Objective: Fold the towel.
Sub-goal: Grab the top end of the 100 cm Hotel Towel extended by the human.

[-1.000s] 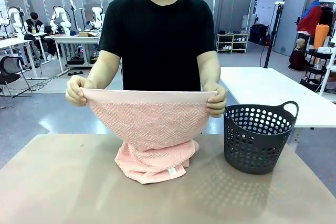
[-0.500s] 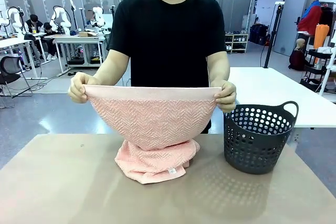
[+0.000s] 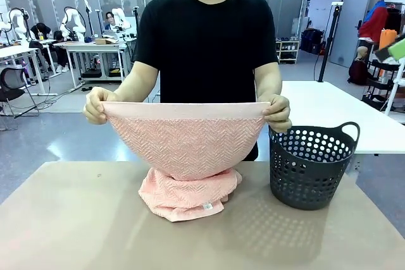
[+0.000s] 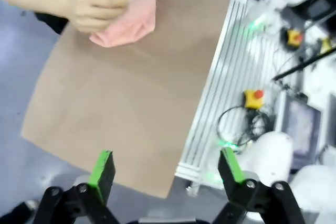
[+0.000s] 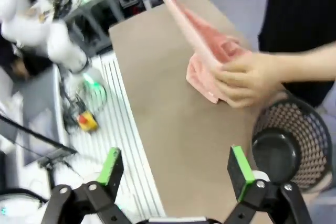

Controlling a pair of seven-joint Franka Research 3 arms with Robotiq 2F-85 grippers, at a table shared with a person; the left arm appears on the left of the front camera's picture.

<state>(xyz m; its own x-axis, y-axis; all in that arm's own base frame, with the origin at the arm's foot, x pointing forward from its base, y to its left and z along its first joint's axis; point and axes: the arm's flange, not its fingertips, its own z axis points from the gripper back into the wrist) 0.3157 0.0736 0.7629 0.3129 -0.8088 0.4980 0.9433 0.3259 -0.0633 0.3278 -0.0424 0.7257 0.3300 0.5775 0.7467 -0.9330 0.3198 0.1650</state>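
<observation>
Count on inspection: one towel (image 3: 186,150), one basket (image 3: 313,169), one table (image 3: 76,219), one person with two hands, two grippers. The front view shows the towel's smooth upper edge stretched level between the person's right hand (image 3: 98,105) and left hand (image 3: 278,113), above the table. The cloth sags in a curve below that edge. Its lower part lies heaped on the table at the far middle, with one white tag (image 3: 206,205) at the near edge of the heap. The basket stands on the table just beside the heap, on the robot's right, below the left hand. The left wrist view adds the left gripper (image 4: 167,161), fingers spread wide and holding nothing, high over the table's near edge and well apart from the towel. The right wrist view adds the right gripper (image 5: 176,158), likewise wide open and empty, and the basket's bare inside. Each wrist view shows at least one yellow button box (image 4: 253,98) off the table.
</observation>
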